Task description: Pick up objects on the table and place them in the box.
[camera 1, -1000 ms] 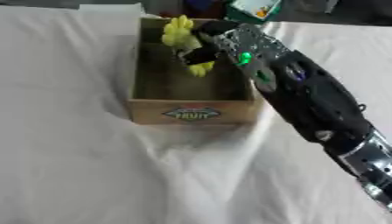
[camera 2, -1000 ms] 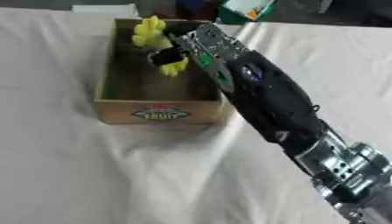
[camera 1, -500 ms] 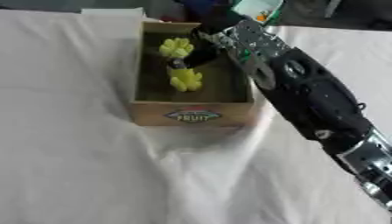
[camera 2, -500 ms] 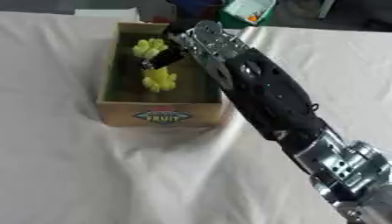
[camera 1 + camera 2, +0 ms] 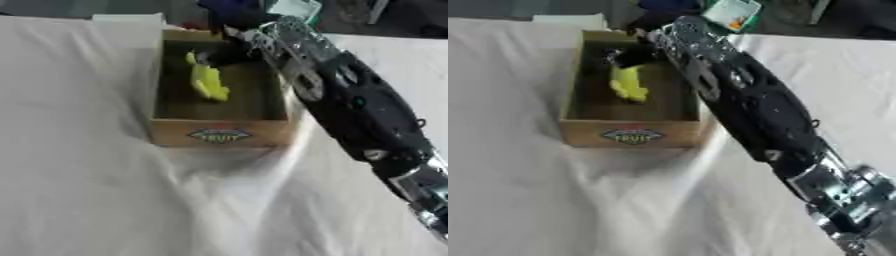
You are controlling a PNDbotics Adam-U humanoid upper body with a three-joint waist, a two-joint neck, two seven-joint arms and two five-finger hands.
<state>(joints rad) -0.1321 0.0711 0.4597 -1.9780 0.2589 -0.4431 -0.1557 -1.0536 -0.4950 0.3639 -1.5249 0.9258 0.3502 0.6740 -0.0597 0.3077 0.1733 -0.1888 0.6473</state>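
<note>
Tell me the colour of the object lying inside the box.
Yellow. The object lies on the dark floor of the wooden box; the left eye view shows it best.

Soft, even light falls from above, leaving the white tablecloth point(image 5: 105, 190) greyish, its folds plain to see. Both views are blurred throughout, edges smeared. The box point(image 5: 219, 134) casts a faint shadow toward the camera, and its inside is dim. Small highlights glint on the black arm point(image 5: 763, 115).
</note>
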